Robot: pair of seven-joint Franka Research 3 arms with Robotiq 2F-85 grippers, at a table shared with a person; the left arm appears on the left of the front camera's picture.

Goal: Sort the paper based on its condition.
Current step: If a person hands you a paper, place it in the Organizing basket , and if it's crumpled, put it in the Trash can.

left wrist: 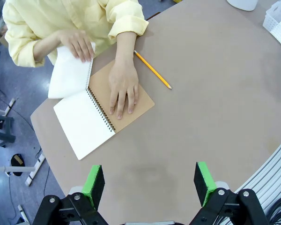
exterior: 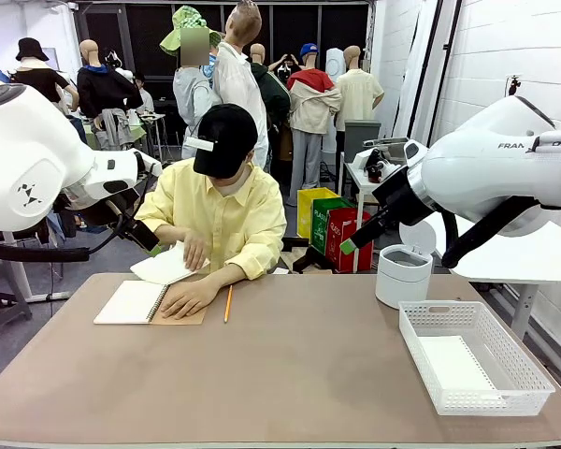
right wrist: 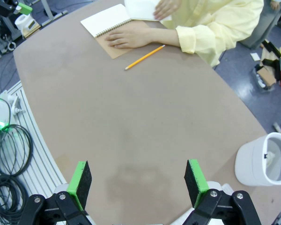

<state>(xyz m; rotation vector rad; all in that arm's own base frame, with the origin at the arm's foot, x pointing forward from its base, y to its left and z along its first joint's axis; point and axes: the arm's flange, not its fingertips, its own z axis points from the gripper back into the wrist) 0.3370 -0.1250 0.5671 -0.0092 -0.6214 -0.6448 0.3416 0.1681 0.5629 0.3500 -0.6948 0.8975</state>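
Across the table a person bends one white sheet of paper (exterior: 164, 267) (left wrist: 68, 72) up from an open spiral notebook (exterior: 131, 302) (left wrist: 84, 122), one hand on the sheet, the other flat on the brown cover (left wrist: 100, 89). Another flat sheet (exterior: 453, 363) lies in the white basket (exterior: 524, 351). My left gripper (exterior: 136, 229) (left wrist: 149, 185) hangs open, high above the table's left end near the notebook. My right gripper (exterior: 355, 238) (right wrist: 136, 183) is open too, raised over the right half, nothing between its fingers.
A yellow pencil (exterior: 228, 304) (left wrist: 152, 70) (right wrist: 144, 57) lies just right of the notebook. A white round bin (exterior: 402, 274) (right wrist: 264, 159) stands at the back right, behind the basket. The brown tabletop (exterior: 299, 374) is bare in the middle and front.
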